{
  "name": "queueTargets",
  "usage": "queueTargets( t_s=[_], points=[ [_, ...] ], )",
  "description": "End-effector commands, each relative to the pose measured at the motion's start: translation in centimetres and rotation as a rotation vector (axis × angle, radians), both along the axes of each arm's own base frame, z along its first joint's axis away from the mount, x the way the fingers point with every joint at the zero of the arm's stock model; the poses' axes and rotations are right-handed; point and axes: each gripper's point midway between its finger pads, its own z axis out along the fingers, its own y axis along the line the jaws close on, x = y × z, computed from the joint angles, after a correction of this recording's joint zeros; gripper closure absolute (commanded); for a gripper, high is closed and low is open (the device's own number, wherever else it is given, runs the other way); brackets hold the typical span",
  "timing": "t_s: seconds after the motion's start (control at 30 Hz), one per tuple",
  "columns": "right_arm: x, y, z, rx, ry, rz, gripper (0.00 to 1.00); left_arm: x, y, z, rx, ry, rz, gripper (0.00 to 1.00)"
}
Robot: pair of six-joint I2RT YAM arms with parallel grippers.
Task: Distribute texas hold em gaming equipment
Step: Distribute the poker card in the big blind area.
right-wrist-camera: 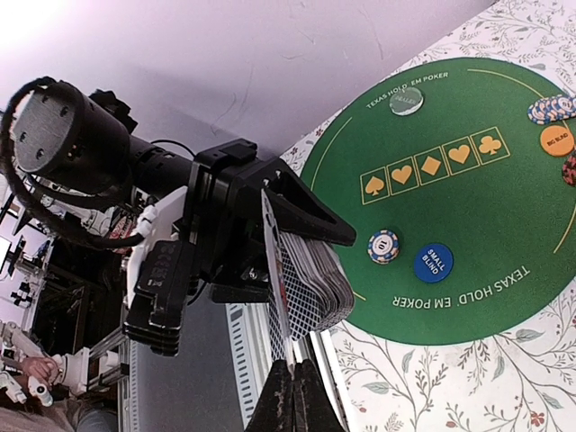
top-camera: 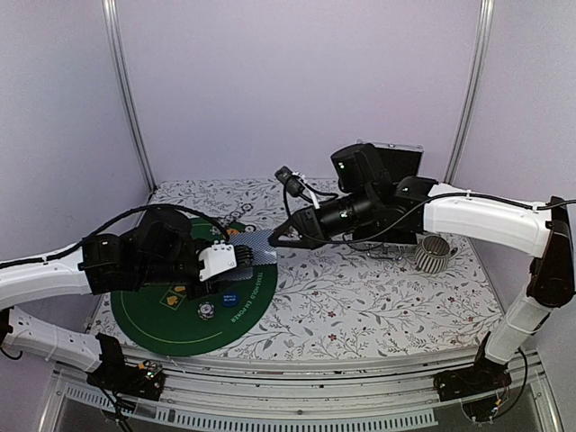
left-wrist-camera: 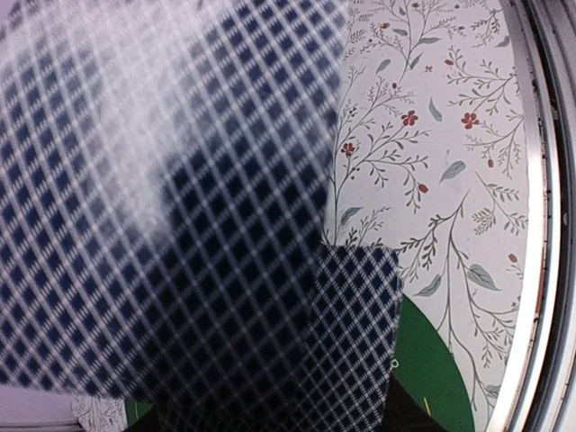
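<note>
Blurred right against the left wrist lens, the deck of playing cards (left-wrist-camera: pixel 135 225) shows me only its blue-checked backs. My left tool (top-camera: pixel 241 256) stands about half open, its jaws clamped on that deck and holding it up off the table (top-camera: pixel 360 297). My right tool (right-wrist-camera: pixel 292 396) meets it tip to tip, fingers pressed together on the edge of a single card (right-wrist-camera: pixel 273 270) that stands slightly apart from the rest of the deck. Past the right tool's tips lies the green poker mat (right-wrist-camera: pixel 468 216). On it a striped poker chip (right-wrist-camera: pixel 383 246) sits just beside the blue small-blind disc (right-wrist-camera: pixel 434 263). The orange big-blind disc (right-wrist-camera: pixel 556 139) lies farther off to the right.
</note>
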Motion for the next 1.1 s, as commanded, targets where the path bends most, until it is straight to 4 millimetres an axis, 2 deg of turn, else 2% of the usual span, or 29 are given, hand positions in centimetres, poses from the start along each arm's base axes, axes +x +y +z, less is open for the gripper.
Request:
queueTargets(
  t_s=[0.0,0.27,0.4,0.5,0.6,0.7,0.83,0.93,1.07],
  points=[
    [-0.1,-1.8,3.8,0.074,-0.030,-0.008,0.98,0.2,0.0,0.7,-0.039,-0.005,0.008,0.51],
    [0.9,-3.8,6.7,0.118,-0.078,-0.080,0.98,0.2,0.2,0.8,-0.047,-0.001,0.015,0.52],
    [2.8,-5.8,8.1,0.129,-0.124,-0.188,0.98,0.0,0.3,1.2,-0.062,-0.001,0.016,0.52],
    [4.9,-7.3,8.0,0.120,-0.125,-0.279,0.98,0.0,0.3,1.3,-0.070,0.002,0.017,0.52],
    [6.4,-8.0,7.2,0.106,-0.123,-0.328,0.98,-0.1,0.3,1.4,-0.074,0.004,0.019,0.52],
    [7.5,-8.0,6.6,0.103,-0.113,-0.341,0.98,0.0,0.5,1.7,-0.077,0.001,0.025,0.52],
    [10.2,-7.6,6.2,0.097,-0.114,-0.362,0.98,-0.1,0.5,1.9,-0.082,0.002,0.027,0.52],
    [12.1,-6.7,6.0,0.089,-0.135,-0.369,0.98,-0.2,0.5,1.9,-0.087,0.013,0.029,0.52],
    [15.2,-4.7,4.8,0.086,-0.156,-0.365,0.98,-0.4,0.7,2.2,-0.101,0.018,0.031,0.52]
  ],
)
